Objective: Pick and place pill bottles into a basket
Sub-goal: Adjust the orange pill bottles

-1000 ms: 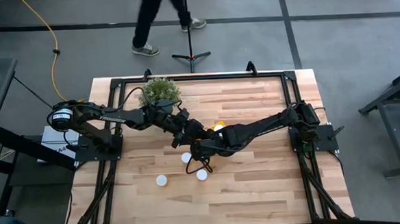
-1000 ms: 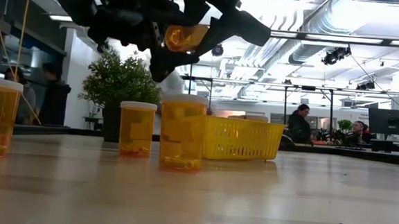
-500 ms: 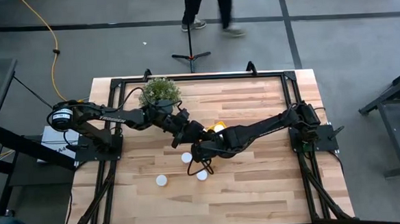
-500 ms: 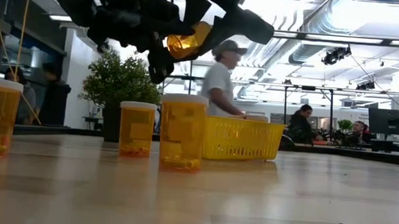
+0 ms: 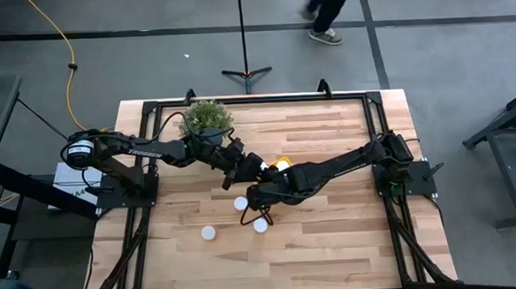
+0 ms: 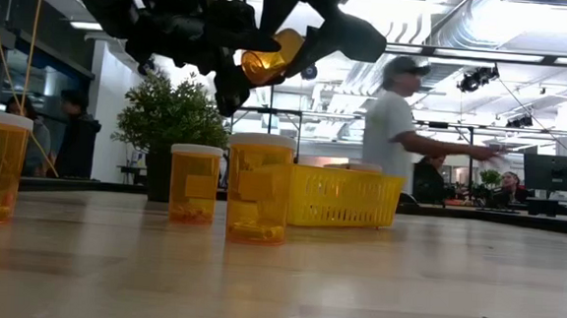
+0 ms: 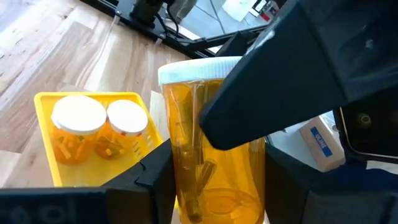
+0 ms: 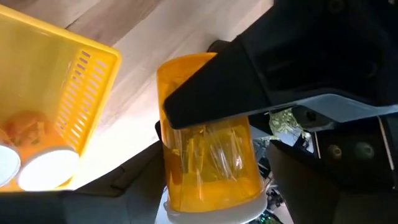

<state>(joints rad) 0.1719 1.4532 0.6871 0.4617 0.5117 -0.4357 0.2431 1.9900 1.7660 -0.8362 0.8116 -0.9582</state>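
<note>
One orange pill bottle with a white cap hangs in the air between my two grippers, above the table beside the yellow basket. My left gripper is shut on it. My right gripper stands open, its fingers on either side of the bottle's cap end. Two pill bottles stand inside the basket. Three more pill bottles stand upright on their bases on the table, nearer the front edge. My left gripper pinches the orange body near the bottle's bottom end between its two fingers, coming almost level from the table's left. The bottle is lifted clear and lies tilted, its cap pointing away toward my right arm. My right gripper's fingers flank the cap end; whether they touch it I cannot tell.
A bushy potted plant stands at the far left, behind my left arm. The basket sits near the table's middle, under the two arms. A person walks through the room beyond the table.
My left gripper has shut on the bottle's body while my right gripper's fingers have spread apart at the cap end. The bottle has tipped a little in the air, staying in place above the table. Neither arm has travelled.
</note>
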